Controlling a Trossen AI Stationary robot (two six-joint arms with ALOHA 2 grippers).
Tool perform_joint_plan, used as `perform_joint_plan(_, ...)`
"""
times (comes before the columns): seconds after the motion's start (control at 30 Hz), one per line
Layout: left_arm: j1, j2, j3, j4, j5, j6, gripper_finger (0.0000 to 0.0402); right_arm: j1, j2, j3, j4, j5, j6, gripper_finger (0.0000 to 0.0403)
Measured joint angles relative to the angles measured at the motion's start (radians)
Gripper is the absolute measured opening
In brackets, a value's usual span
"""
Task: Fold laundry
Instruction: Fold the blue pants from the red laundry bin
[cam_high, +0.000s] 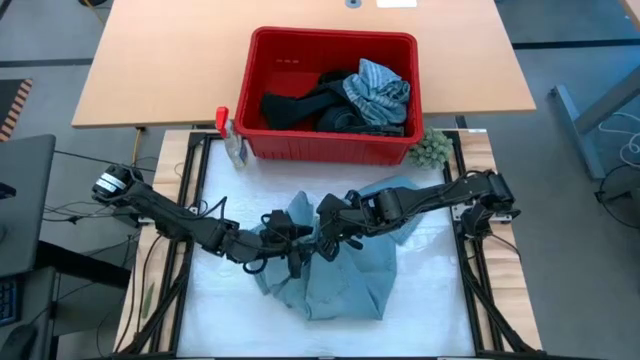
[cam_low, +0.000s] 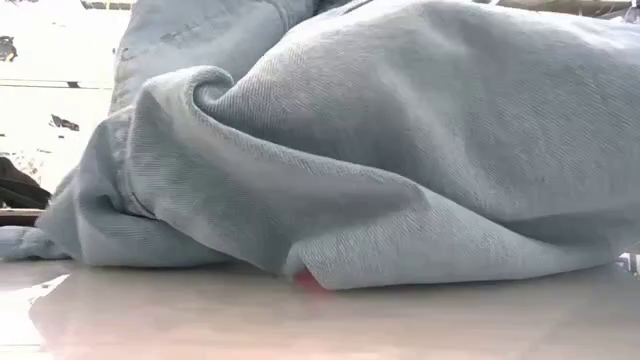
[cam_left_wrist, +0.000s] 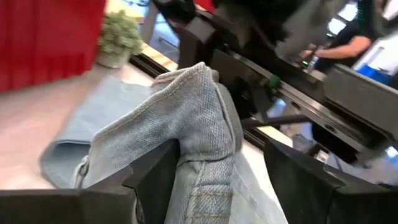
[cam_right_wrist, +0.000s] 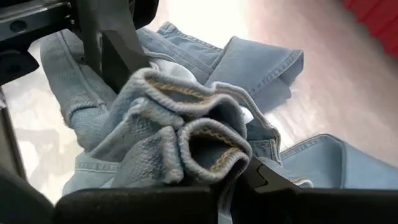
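Light blue denim garment (cam_high: 335, 275): crumpled at the middle of the bench (cam_high: 220, 320), its bulk running from 12 to 6 o'clock, widest toward 6
Left claw (cam_high: 297, 243): at the garment's 10 o'clock edge, fingers spread apart with a seamed denim fold (cam_left_wrist: 199, 118) standing between them; whether the fold is pinched or loose, cannot tell
Right claw (cam_high: 325, 243): just beside the left one, toward 3 o'clock, clamped tight on a bunched hem (cam_right_wrist: 186, 140)
Key relation: both claws meet at the same raised bunch, cloth trailing away toward 6 o'clock; the right arm has the firmer hold
Red basket (cam_high: 400, 150): at 12 o'clock, past the denim
Basket contents: dark garments (cam_high: 295, 105) and a grey-blue striped one (cam_high: 378, 88)
Small green potted plant: beside the basket's 4 o'clock corner
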Motion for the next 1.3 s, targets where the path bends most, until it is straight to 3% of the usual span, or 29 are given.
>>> perform_joint_plan(0.4, 0.079, 0.0, 0.0, -0.06, 0.119, 0.057, 0.0236, 0.002, 0.0, 0.0, 0.0, -0.129, -0.143, 0.0034)
perform_joint_plan(0.6, 0.098, 0.0, 0.0, -0.059, 0.184, 0.044, 0.0233, 0.004, 0.0, 0.0, -0.014, -0.129, -0.161, 0.0034)
perform_joint_plan(0.73, 0.098, 0.001, 0.0, -0.061, 0.18, 0.03, 0.0186, 0.002, 0.0, 0.0, -0.022, -0.129, -0.167, 0.0037)
perform_joint_plan(0.93, 0.098, 0.0, 0.0, -0.084, 0.168, 0.027, 0.0036, 0.002, 0.0, 0.0, -0.036, -0.14, -0.215, 0.0055)
perform_joint_plan(1.17, 0.1, 0.002, -0.001, -0.086, 0.147, 0.083, 0.0027, 0.0, -0.022, 0.002, -0.102, -0.157, -0.293, 0.0076)
perform_joint_plan(1.3, 0.099, -0.017, -0.003, -0.095, 0.142, 0.12, 0.0027, 0.006, -0.088, 0.004, -0.153, -0.191, -0.364, 0.0117)
